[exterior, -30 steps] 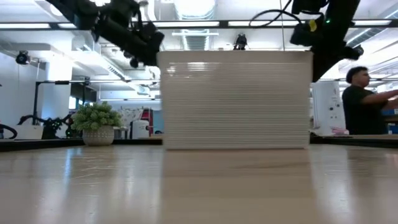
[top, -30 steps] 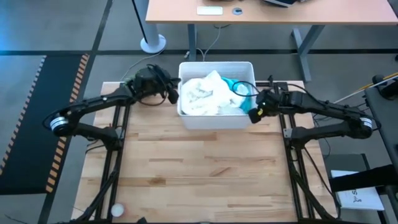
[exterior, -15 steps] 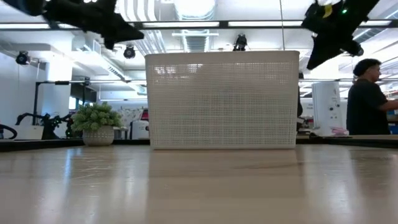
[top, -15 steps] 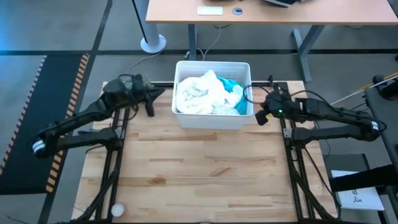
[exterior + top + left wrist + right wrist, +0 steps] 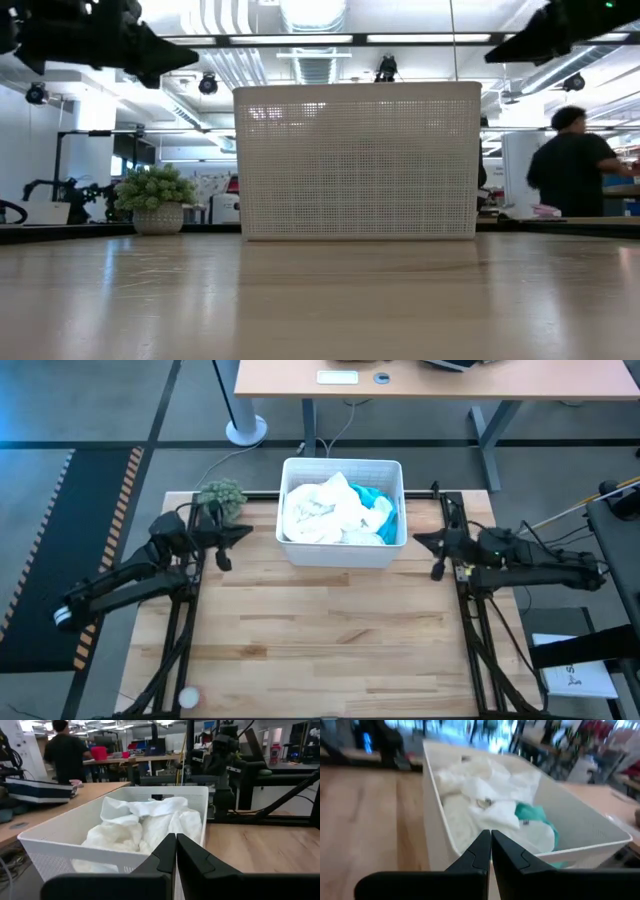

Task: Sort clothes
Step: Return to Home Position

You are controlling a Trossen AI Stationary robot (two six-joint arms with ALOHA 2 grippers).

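White bin [image 5: 343, 557] on wooden table [image 5: 320, 645], holding white clothes [image 5: 322, 517], teal piece [image 5: 376, 499]

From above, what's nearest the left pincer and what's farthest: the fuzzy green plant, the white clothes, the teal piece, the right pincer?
From the left pincer:
1. Green plant, just beyond it, at the back left corner.
2. White clothes, in the left half of the bin.
3. Teal piece, on the bin's right side.
4. Right pincer, past the bin, on the right.

White perforated bin [image 5: 340, 556] stands at wooden table's [image 5: 320, 640] far edge. Green plant [image 5: 222, 497] sits near it, apart. Person [image 5: 570, 165] stands in the room behind.
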